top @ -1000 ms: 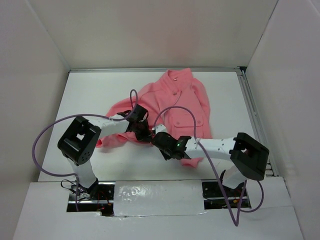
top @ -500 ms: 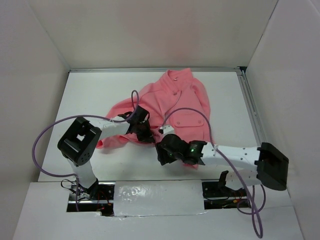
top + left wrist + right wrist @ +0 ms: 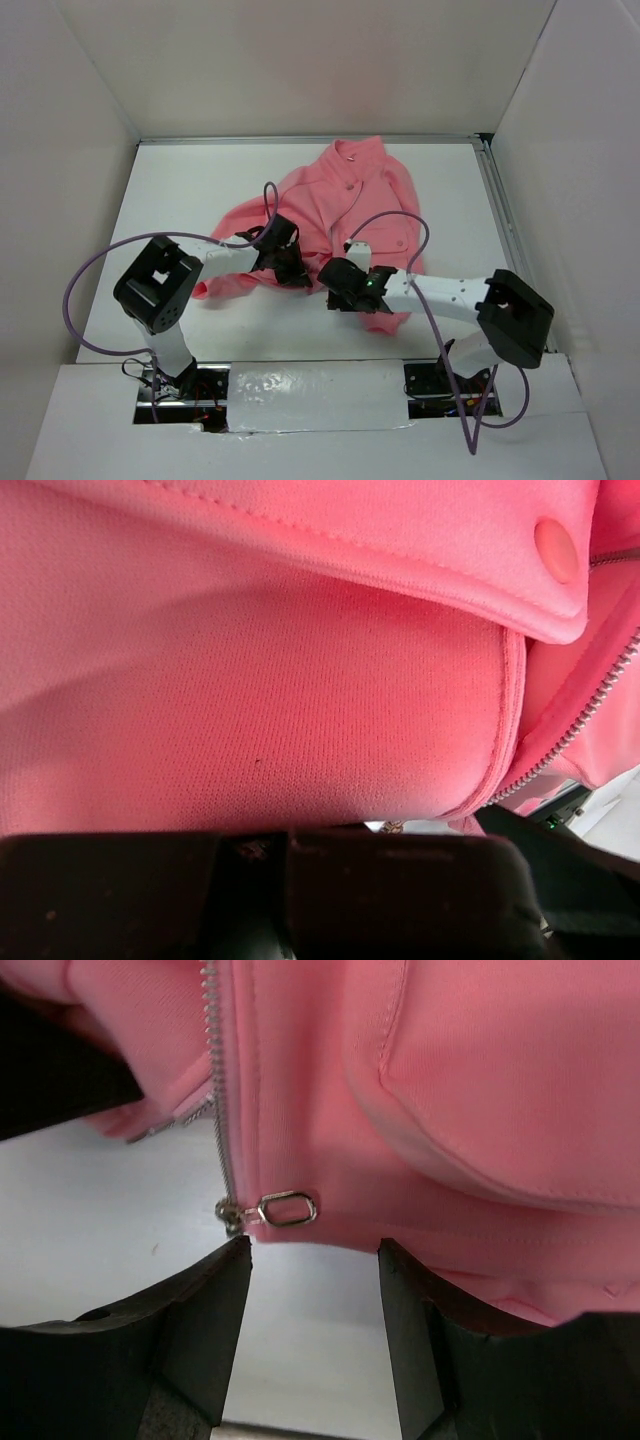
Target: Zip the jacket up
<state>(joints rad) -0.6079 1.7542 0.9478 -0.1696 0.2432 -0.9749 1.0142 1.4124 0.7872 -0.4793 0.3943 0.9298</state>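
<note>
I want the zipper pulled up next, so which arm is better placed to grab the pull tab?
Right. The right fingers are open just short of the zipper pull at the hem of the jacket. The left fingers face plain fabric.

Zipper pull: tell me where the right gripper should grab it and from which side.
Pinch the oval metal pull tab, lying flat beside the slider at the jacket hem. Come from the hem edge; the open right gripper faces it.

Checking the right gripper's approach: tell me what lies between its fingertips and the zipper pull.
Only a strip of bare table, seen in the right wrist view. The open right gripper sits just short of the zipper pull at the jacket hem.
</note>
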